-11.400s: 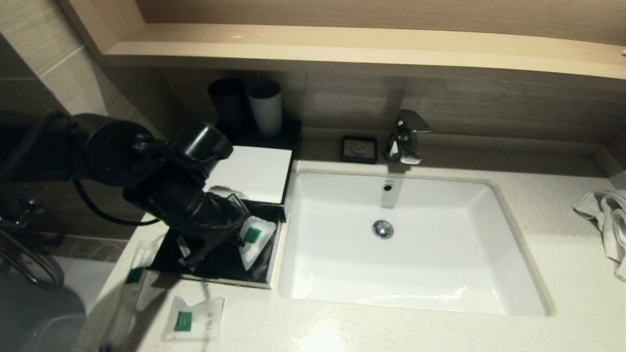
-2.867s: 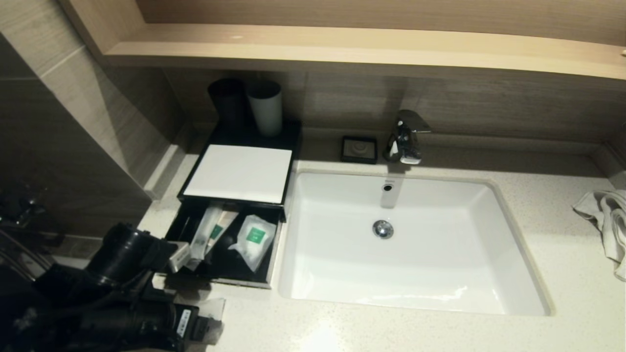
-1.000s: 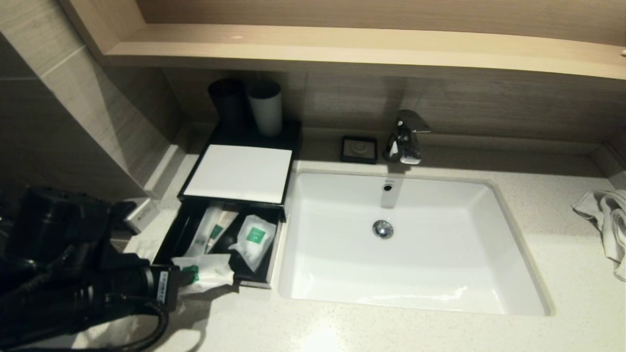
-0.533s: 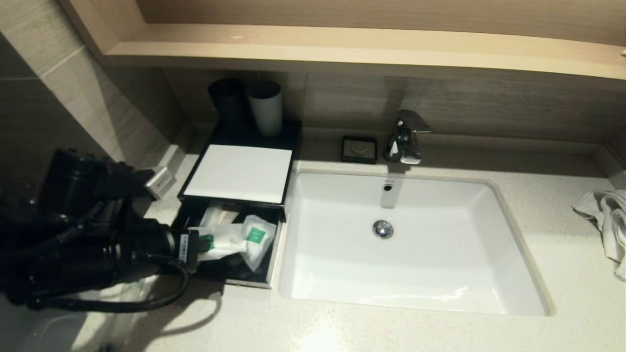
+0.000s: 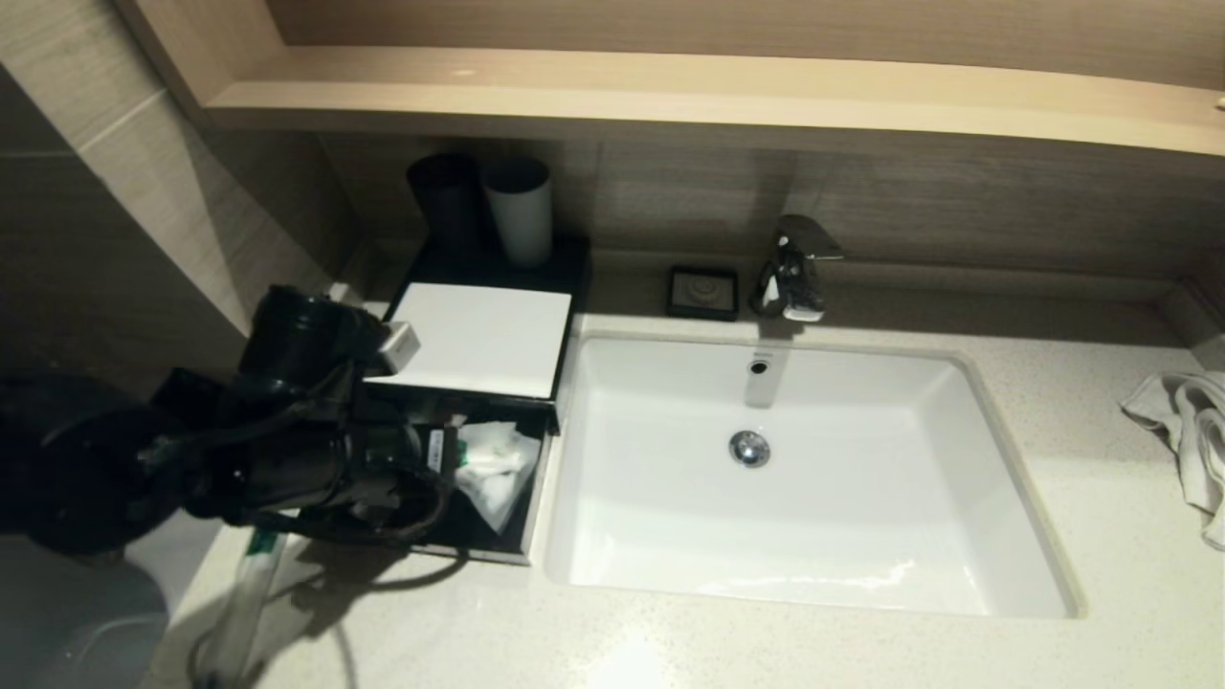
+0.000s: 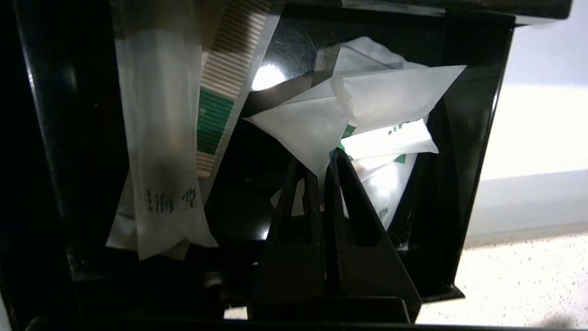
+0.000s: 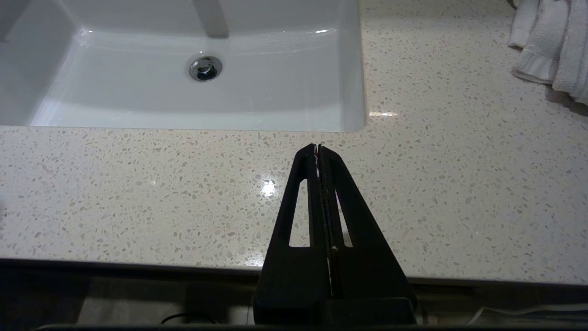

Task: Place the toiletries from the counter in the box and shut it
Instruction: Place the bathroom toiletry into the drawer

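The black box (image 5: 532,498) with a white top stands left of the sink, its drawer pulled open. My left gripper (image 5: 450,455) is over the drawer, shut on the corner of a white sachet (image 5: 490,457). In the left wrist view the left gripper (image 6: 321,170) pinches that sachet (image 6: 367,101) above another green-labelled sachet (image 6: 390,142). Long packets (image 6: 158,138) and a comb packet (image 6: 227,78) lie in the drawer (image 6: 464,184). A long clear packet (image 5: 247,593) lies on the counter in front of the box. My right gripper (image 7: 318,148) is shut and empty over the counter in front of the sink.
The white sink (image 5: 574,574) is directly right of the box, with a faucet (image 5: 792,268) and soap dish (image 5: 703,292) behind. Two cups (image 5: 517,211) stand at the back of the box. A white towel (image 5: 1187,431) lies far right. A shelf overhangs above.
My left gripper took a white sachet from the counter in front of the box and carried it back and right, to over the open drawer.
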Robot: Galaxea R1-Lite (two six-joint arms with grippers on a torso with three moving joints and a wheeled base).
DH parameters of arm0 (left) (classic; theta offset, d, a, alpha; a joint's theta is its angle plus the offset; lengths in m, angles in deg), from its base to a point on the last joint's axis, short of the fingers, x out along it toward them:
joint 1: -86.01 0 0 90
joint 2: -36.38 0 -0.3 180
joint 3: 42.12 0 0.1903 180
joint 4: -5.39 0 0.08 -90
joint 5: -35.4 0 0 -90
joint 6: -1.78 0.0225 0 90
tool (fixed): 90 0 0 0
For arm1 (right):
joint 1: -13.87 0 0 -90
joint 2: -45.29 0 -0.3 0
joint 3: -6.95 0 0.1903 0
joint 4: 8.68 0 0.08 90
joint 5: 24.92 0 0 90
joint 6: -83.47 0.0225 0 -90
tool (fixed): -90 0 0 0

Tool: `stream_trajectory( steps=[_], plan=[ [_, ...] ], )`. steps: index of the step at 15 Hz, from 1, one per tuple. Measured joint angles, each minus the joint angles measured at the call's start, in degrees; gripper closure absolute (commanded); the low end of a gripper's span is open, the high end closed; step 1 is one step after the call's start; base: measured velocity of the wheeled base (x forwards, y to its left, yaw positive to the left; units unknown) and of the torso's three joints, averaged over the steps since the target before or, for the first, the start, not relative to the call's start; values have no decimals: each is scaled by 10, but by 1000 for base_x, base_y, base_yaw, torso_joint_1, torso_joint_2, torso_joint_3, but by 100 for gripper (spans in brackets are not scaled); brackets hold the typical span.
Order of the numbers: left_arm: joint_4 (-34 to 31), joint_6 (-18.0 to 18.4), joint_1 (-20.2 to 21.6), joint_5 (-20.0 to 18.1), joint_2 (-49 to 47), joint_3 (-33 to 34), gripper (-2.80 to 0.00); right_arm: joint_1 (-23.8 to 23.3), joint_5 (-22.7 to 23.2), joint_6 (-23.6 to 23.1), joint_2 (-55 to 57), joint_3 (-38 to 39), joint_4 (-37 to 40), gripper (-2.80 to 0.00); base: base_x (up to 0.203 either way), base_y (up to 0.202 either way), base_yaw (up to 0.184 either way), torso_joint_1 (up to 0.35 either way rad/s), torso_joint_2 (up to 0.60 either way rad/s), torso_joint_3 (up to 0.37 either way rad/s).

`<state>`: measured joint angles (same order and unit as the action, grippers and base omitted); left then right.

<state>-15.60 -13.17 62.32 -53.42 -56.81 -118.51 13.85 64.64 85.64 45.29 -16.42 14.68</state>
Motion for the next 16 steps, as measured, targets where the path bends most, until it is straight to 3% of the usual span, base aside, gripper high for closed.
stream_trajectory(
  steps=[16],
  plan=[
    [0,-6,9,15,-83,-87,0,0,0,0,0,0,0,0,0,0,0,0,0,0]
  ],
)
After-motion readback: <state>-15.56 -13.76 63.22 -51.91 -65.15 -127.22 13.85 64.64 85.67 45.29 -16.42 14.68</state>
